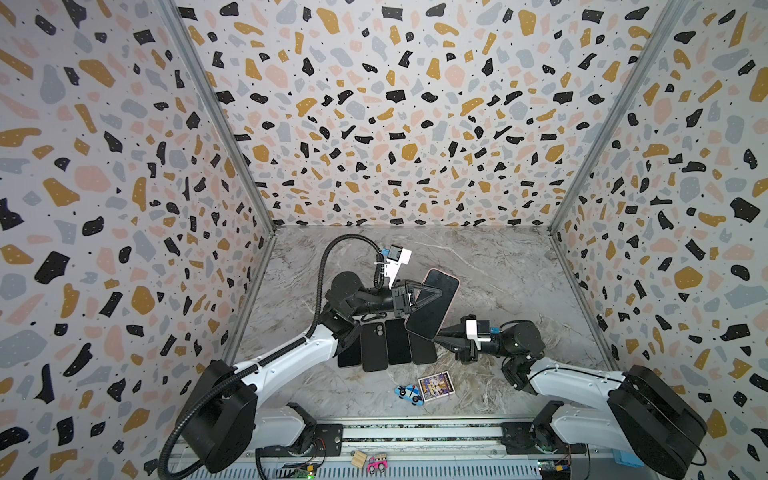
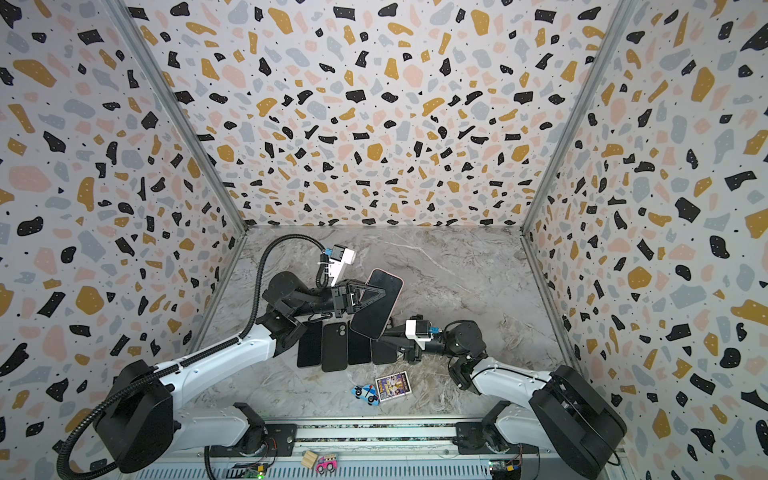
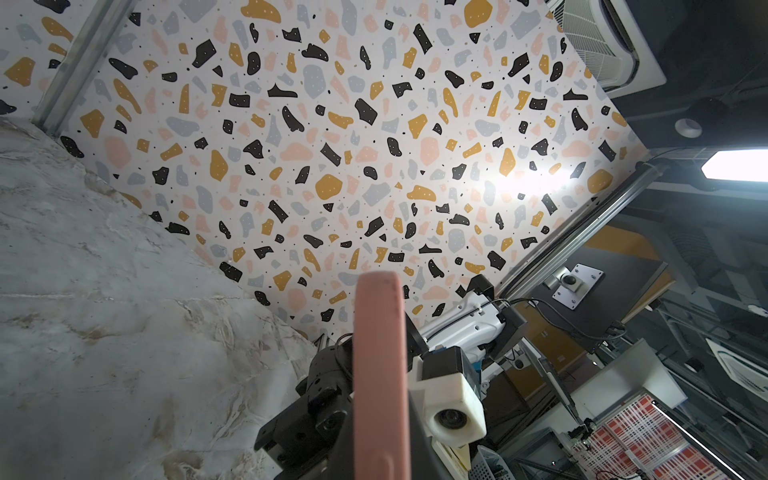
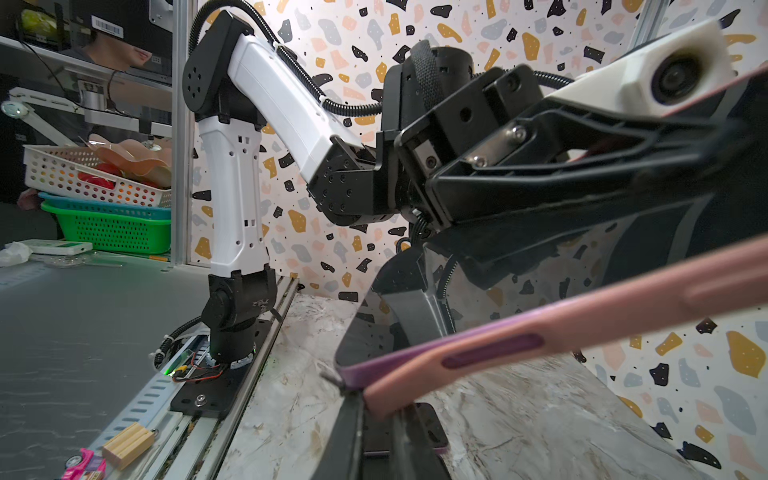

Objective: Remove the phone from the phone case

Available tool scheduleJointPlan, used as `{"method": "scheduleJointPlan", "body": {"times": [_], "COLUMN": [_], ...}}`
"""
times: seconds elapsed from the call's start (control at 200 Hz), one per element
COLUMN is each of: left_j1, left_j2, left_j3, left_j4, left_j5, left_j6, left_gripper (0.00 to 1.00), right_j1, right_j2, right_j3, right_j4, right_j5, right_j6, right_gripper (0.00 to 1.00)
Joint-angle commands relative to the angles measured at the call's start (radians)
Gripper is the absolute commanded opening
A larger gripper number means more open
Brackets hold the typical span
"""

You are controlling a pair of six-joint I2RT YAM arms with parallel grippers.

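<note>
Closest to the lens, the pink phone case [image 3: 380,374] ran edge-on up the left wrist view, clamped in the left gripper [image 1: 432,296], whose fingers were closed flat across the cased phone [image 1: 430,321], one on the dark screen and one beneath. Both top views showed the phone held clear of the marble table [image 1: 498,270], tilted, its lower end above a row of dark phones [image 1: 397,345] lying side by side. The right gripper [image 1: 438,336] met that lower corner. In the right wrist view its jaws stood nearly closed with the case's pink corner lip between them, and the phone's purple edge [image 4: 374,365] showed just above the lip. I judged this to be the peel itself, begun at one corner. Next the right arm would need to draw the lip away from the phone while the left held firm, without letting the thin rim slip free.
</note>
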Motion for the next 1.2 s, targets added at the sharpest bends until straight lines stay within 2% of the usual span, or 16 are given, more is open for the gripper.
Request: {"method": "scheduleJointPlan", "body": {"times": [0.0,0.24,0.37,0.44,0.561,0.721,0.916,1.196], "left_j1": [-0.065,-0.049,-0.047,-0.042,-0.037,-0.034,-0.034,-0.034], "left_j2": [0.018,-0.015,-0.035,-0.056,-0.086,-0.090,-0.094,-0.092], "left_j3": [-0.033,-0.025,-0.033,-0.042,-0.048,-0.046,-0.065,-0.083], "left_j4": [-0.022,-0.034,0.040,0.059,0.066,0.089,0.093,0.116], "left_j5": [-0.026,-0.108,-0.168,-0.219,-0.284,-0.334,-0.387,-0.403], "left_j6": [0.000,-0.026,-0.108,-0.146,-0.194,-0.253,-0.279,-0.294], "left_gripper": [0.00,0.00,0.00,0.00,0.00,0.00,0.00,0.00], "right_j1": [0.014,0.014,0.014,0.014,0.014,0.015,0.033,0.107], "right_j2": [-0.008,-0.083,-0.136,-0.176,-0.236,-0.300,-0.281,-0.199], "right_j3": [0.072,0.010,-0.013,-0.037,-0.098,-0.132,-0.110,-0.073], "right_j4": [0.141,0.125,0.058,0.031,0.029,-0.027,-0.083,-0.049], "right_j5": [0.144,0.227,0.252,0.285,0.330,0.377,0.382,0.375], "right_j6": [0.004,0.066,0.127,0.188,0.291,0.417,0.588,0.652], "right_gripper": [0.03,0.15,0.27,0.35,0.44,0.46,0.47,0.47]}}
